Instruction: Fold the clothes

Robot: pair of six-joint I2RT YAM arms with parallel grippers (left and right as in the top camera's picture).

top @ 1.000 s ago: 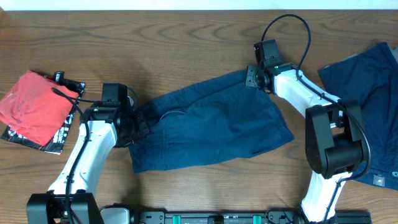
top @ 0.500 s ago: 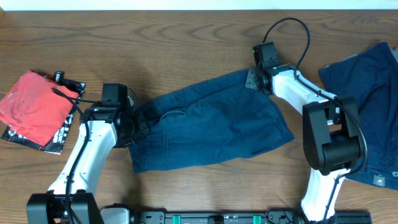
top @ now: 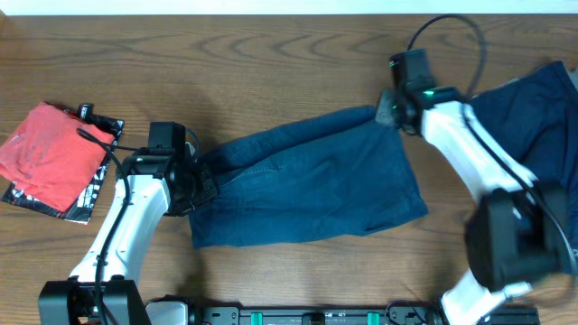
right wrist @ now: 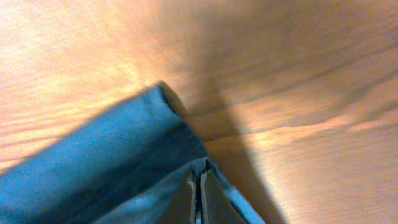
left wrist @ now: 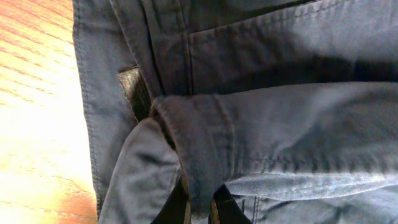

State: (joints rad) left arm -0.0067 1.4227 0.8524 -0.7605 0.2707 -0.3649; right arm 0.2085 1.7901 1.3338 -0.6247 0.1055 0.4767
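Holds the dark navy blue denim-like shorts [top: 307, 185] at two ends: with the left gripper [top: 200, 185] clamped on a bunched seam, with the right gripper [top: 386, 110] pinched tight on a hem corner. Holds their upper edge raised off the brown wooden table [top: 271, 54] between the two grippers. Looks early in the task: no fold made here yet, nothing done with the second dark navy garment [top: 533, 126] spread just right of the right gripper. Finds no readable writing; white print on the black sheet [top: 95, 190] under the folded red cloth [top: 50, 153], well left of the left gripper, too small to read.

Shorts [top: 307, 185] mid-worktop [top: 271, 54], second garment [top: 551, 108] at right edge, cloth [top: 50, 149] on packet [top: 97, 181] far left.
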